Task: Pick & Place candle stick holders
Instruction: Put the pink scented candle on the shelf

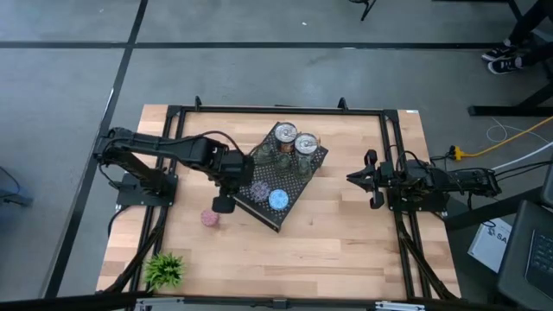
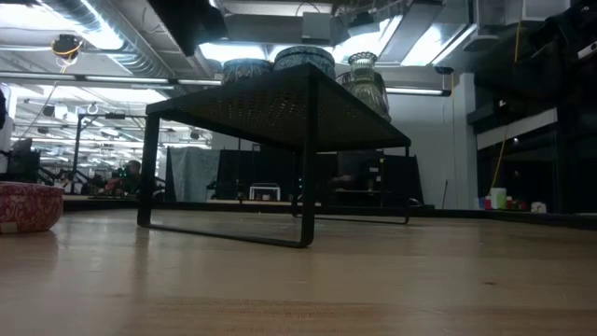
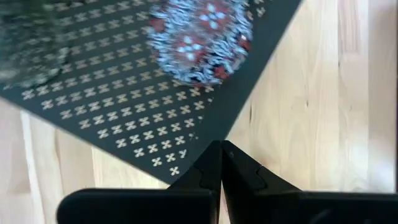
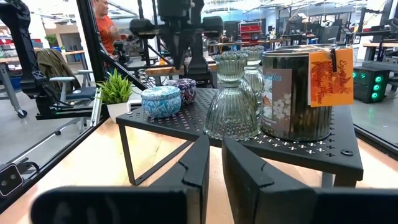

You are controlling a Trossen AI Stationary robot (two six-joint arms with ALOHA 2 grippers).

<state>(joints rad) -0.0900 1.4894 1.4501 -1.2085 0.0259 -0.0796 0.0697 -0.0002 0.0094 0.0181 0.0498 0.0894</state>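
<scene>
A black perforated shelf [image 1: 292, 192] stands mid-table. On it are two silver cans [image 1: 286, 134], olive-green glassy holders [image 1: 263, 154], a purple round [image 1: 257, 190] and a blue round [image 1: 278, 199]. A pink round [image 1: 210, 218] rests on its base on the table by the shelf's left corner; it also shows in the low view [image 2: 23, 207]. My left gripper [image 1: 223, 205] is shut and empty, above the shelf's left corner, between the purple and pink rounds [image 3: 221, 149]. My right gripper [image 1: 350, 179] waits at the table's right, fingers a narrow gap apart [image 4: 216, 149], pointing at the shelf.
A small green plant [image 1: 164, 269] stands at the table's near left corner. A black frame [image 1: 276, 110] runs around the table's edges. Bare wood lies near and right of the shelf. A person [image 4: 102, 25] shows in the room beyond the table.
</scene>
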